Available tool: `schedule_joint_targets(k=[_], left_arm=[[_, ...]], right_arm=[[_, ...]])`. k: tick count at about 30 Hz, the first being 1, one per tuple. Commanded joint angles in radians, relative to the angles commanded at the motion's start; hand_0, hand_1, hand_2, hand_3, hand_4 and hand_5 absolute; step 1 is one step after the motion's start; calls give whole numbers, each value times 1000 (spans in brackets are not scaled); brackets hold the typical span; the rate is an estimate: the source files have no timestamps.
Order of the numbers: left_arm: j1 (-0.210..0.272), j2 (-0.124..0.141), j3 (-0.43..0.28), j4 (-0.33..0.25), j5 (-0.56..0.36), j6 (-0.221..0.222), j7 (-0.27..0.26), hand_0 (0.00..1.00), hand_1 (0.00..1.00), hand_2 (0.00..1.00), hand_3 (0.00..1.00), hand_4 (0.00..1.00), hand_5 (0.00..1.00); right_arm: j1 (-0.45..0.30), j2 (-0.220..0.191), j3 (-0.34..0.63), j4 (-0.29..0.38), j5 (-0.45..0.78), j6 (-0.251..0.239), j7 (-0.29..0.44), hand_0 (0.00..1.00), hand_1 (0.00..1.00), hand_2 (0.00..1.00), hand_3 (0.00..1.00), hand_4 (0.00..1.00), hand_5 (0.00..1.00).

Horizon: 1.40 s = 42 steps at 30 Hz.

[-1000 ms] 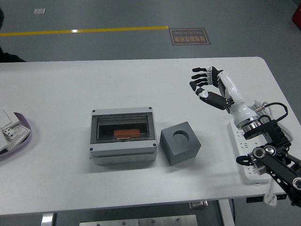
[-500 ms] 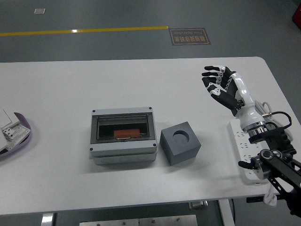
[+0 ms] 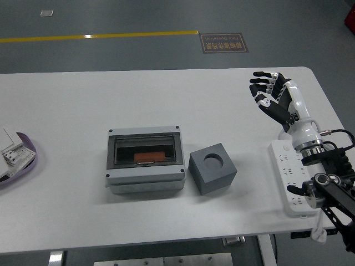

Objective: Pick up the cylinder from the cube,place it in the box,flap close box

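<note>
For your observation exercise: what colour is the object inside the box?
Orange: the cylinder lies in the box, seen in the head view.

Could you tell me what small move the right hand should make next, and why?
Probably draw back further to the right, staying raised: the cube's hole is empty, the orange cylinder lies inside the box under its closed clear flap, and the right hand holds nothing.

The cube [image 3: 213, 168] sits just at 3 o'clock of the box [image 3: 145, 159]; the power strip [image 3: 287, 176] lies far toward 3 o'clock.
</note>
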Motion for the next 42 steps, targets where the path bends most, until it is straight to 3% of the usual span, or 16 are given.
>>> schedule_joint_targets(k=[27,42], left_arm=[[-8,-14,-10,7,6,6,15,526,588,597,656,767,161],[-11,-24,66,26,-62,10,26,525,588,598,655,771,164]], right_arm=[[-21,-9,48,-7,-42,-6,-2,671,606,622,638,709,249],[-22,-7,43,-13,-35,-6,1,666,599,619,640,701,242]])
